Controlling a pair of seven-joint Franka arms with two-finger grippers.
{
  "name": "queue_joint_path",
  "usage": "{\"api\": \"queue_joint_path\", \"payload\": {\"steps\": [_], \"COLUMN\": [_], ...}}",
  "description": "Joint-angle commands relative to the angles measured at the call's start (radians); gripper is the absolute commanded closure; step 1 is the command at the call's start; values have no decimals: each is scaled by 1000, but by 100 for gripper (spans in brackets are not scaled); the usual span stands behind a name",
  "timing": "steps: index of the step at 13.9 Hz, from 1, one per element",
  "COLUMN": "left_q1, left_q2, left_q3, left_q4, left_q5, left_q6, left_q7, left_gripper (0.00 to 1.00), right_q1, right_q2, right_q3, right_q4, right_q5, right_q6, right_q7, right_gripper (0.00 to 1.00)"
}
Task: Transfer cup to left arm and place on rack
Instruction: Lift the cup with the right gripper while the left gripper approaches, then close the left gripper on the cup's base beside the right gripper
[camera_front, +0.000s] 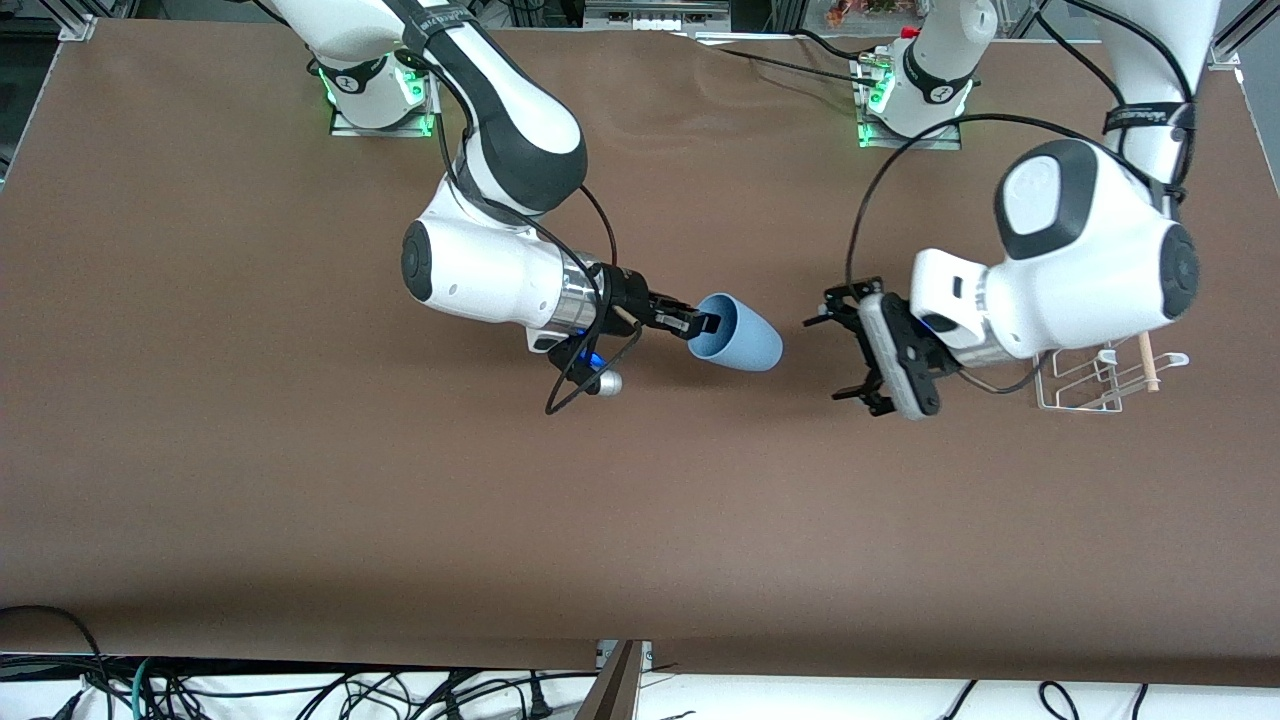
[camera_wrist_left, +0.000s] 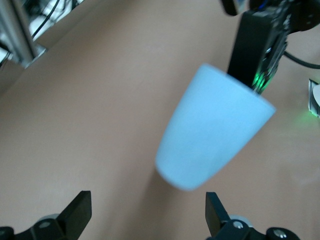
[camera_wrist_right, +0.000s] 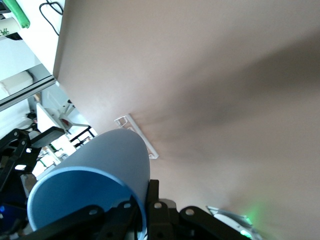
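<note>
Right hand (camera_front: 700, 325) clamped on rim of small light-blue matte plastic tapered cup (camera_front: 745, 338), held sideways over brown surface (camera_front: 300, 450) | left hand (camera_front: 850, 352) fingers apart, facing cup base | handover pending; I'd close left around body, white wire rack (camera_front: 1090, 385) just past left wrist.

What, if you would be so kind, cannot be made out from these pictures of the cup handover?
- The rack: in the front view the left arm covers most of it; only its wire end and wooden rod show.
- The cup: its base is blurred in the left wrist view; the right wrist view cuts off its rim.
- The right gripper: its grip on the rim can be made out.
- The left gripper is open.
</note>
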Motion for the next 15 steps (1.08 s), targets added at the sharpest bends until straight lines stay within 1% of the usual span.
{"api": "queue_joint_path", "payload": {"steps": [1, 3, 6, 9, 12, 13, 15], "left_q1": [-4, -2, 4, 13, 16, 25, 28], "left_q2": [7, 7, 1, -21, -27, -33, -48], "left_q3": [-1, -33, -58, -60, -64, -64, -66], "left_q4": [17, 15, 8, -35, -57, -61, -75], "left_q5": [-23, -39, -48, -56, -63, -65, -65], "left_q6": [9, 40, 34, 20, 12, -9, -27], "left_q7": [190, 296, 401, 470, 546, 566, 571], "left_gripper": [0, 0, 0, 0, 0, 0, 0], "right_q1": [31, 43, 50, 50, 50, 50, 50], "right_q2": [22, 22, 22, 22, 20, 20, 18], "right_q3": [-7, -7, -7, -7, -6, -7, -7], "right_q4": [41, 41, 43, 43, 44, 52, 61], "right_q5": [40, 42, 42, 43, 43, 43, 43], "right_q6": [36, 47, 51, 51, 51, 51, 51], "right_q7": [29, 62, 85, 91, 102, 109, 128], "right_gripper": [100, 100, 100, 100, 100, 100, 100]}}
